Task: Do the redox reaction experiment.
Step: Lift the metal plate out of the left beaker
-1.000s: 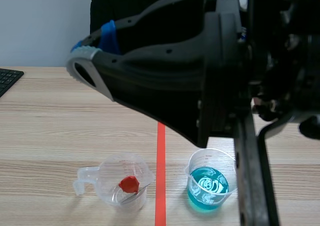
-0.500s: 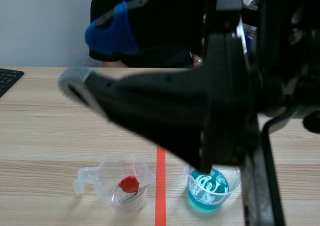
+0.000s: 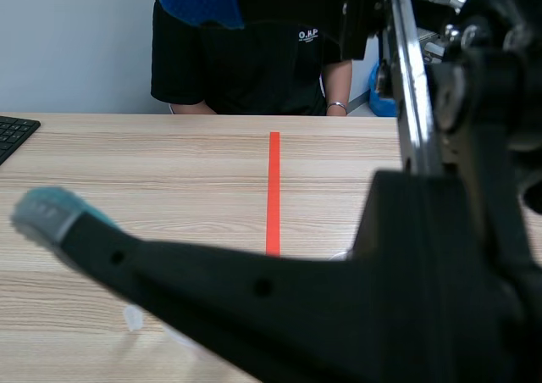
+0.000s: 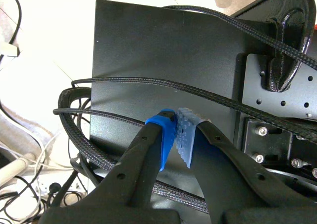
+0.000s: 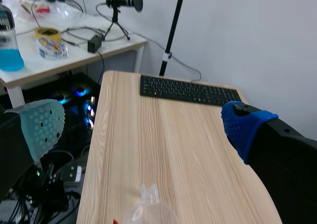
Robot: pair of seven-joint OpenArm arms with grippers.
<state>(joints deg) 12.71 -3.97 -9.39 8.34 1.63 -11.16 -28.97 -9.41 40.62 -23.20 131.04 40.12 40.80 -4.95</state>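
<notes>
Right arm [image 3: 356,315] held level above table [image 3: 169,171], jaws spread

The black pincer [image 4: 177,131] bears dotted blue pads [image 4: 166,142], amid braided cables [image 4: 148,81] and screws [image 4: 262,131].

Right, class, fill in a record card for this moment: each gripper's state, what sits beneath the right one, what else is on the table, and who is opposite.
Left gripper: shut on nothing, pads meeting, facing a black plate and cables
Right gripper: open, above the table
Clear cup: under the right gripper, only partly in view
Keyboard: on the table, ahead of the right gripper
Person: across the table, black shirt
</notes>
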